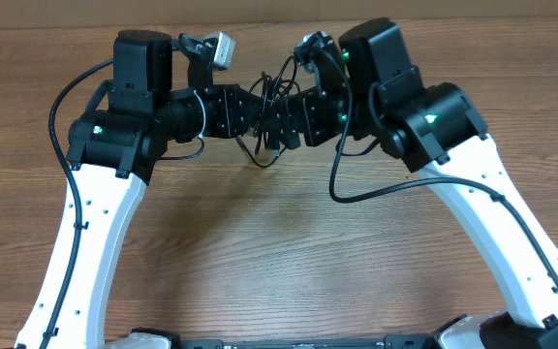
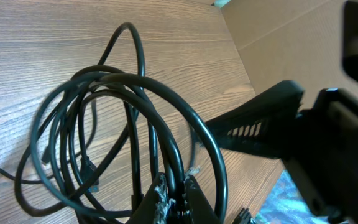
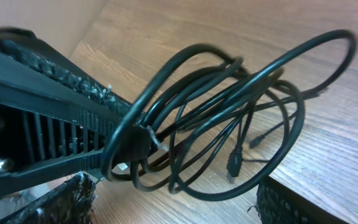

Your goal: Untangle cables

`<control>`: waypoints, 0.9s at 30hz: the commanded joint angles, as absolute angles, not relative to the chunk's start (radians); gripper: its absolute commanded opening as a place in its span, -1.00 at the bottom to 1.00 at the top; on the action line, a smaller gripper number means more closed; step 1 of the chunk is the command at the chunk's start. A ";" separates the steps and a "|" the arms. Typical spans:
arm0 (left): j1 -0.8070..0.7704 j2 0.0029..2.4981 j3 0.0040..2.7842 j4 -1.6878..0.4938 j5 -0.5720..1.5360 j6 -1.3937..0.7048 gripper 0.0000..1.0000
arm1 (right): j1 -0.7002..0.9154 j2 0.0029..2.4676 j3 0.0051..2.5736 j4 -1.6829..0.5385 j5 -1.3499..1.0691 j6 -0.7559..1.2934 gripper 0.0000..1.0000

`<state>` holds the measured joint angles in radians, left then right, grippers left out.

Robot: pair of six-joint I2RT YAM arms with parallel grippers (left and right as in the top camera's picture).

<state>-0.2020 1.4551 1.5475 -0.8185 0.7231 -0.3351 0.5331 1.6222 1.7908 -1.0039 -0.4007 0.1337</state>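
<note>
The cables are a tangled bundle of thin black wires held off the table between the two arms. In the left wrist view the loops fan out ahead of my left gripper, which is shut on a few strands. In the right wrist view the bundle hangs with small plug ends dangling, pinched by the left gripper's fingers. My right gripper is open, one finger on each side of the lowest loop, gripping nothing. In the overhead view the grippers meet, the left gripper against the right gripper.
The wooden table lies under the bundle. A cardboard wall stands along the far edge. Thicker black arm cables loop out at the left and right. The right gripper's finger reaches in close beside the loops.
</note>
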 commanded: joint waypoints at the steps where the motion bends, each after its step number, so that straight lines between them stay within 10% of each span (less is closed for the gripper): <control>1: -0.199 1.443 1.580 -0.807 0.757 -0.342 -0.92 | 0.544 1.659 1.794 -0.998 -0.394 0.133 0.65; 27: -0.089 1.441 1.661 -0.837 0.794 -0.344 -0.92 | 0.527 1.693 1.897 -0.972 -0.241 0.125 0.61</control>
